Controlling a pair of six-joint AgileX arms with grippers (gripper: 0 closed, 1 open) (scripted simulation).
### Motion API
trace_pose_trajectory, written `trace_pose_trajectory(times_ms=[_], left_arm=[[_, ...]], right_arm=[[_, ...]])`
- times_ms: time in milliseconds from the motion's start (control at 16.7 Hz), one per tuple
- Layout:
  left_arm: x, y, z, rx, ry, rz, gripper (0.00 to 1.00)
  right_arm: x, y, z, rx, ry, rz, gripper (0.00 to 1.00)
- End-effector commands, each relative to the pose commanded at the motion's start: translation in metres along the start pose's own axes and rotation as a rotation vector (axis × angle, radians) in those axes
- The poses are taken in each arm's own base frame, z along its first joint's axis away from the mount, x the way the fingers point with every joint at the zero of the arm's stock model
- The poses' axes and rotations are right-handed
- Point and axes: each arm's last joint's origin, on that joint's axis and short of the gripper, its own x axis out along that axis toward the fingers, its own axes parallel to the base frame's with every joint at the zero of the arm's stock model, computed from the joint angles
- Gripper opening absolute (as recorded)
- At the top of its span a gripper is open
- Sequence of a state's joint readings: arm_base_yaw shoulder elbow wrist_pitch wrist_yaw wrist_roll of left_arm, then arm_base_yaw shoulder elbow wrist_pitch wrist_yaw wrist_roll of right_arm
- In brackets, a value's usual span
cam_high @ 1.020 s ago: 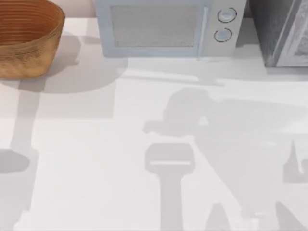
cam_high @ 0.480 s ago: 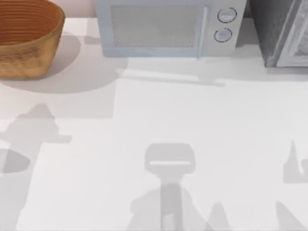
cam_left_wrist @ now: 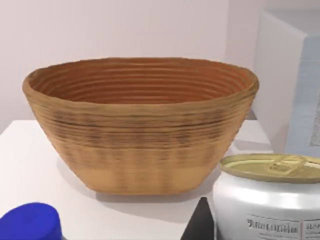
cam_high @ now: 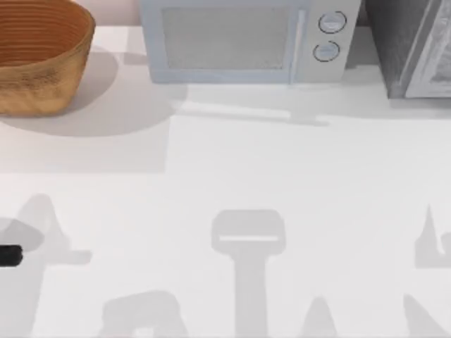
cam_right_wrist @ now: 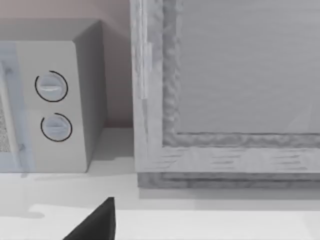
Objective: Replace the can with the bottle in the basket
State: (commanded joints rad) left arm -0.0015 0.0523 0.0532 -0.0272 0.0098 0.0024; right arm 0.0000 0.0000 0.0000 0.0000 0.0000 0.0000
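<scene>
Going left to right across the top view. Far left edge: a dark piece of my left gripper (cam_high: 10, 255) pokes in, well toward the near side from the basket (cam_high: 42, 67), which sits at the far left corner, upright, mouth up. Whether my fingers there are spread or closed I cannot tell.

Left wrist view: the basket (cam_left_wrist: 142, 145) stands straight ahead with nothing showing inside it. Nearer the camera, the can (cam_left_wrist: 267, 200) stands upright on the table (gold pull-tab lid up), outside the basket, well in front of it on one side. The bottle's blue cap (cam_left_wrist: 31, 222) shows at the opposite side, also near the camera, also outside. A dark finger tip (cam_left_wrist: 200, 222) sits just beside the can; contact unclear.

My read: can already out, bottle still to go in. The relation that counts is that the bottle is close in front of my left arm with its long axis upright, the basket directly beyond it, so the left arm is far the nearer one. The can beside the path could get knocked.

Middle of the table: bare white surface. Far side: the microwave (cam_high: 243, 42), then a grey cabinet (cam_high: 416, 49) at the right.

My right arm is idle at the right; its dark tip (cam_right_wrist: 97, 222) faces the cabinet, finger state unreadable.
</scene>
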Motion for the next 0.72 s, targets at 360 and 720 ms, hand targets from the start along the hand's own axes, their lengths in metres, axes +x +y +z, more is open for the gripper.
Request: trace_pose_trajectory(times_ms=[360,720], left_arm=[[0.0000,0.0004,-0.0114,-0.002,-0.026,0.011,0.00],[0.0026,-0.0007,-0.0094,0.001,0.000,-0.014,0.00]], right_arm=[[0.0000,0.0000,0.0000,0.000,0.000,0.000,1.00],[0.0000,0.0000,0.0000,0.000,0.000,0.000,1.00]])
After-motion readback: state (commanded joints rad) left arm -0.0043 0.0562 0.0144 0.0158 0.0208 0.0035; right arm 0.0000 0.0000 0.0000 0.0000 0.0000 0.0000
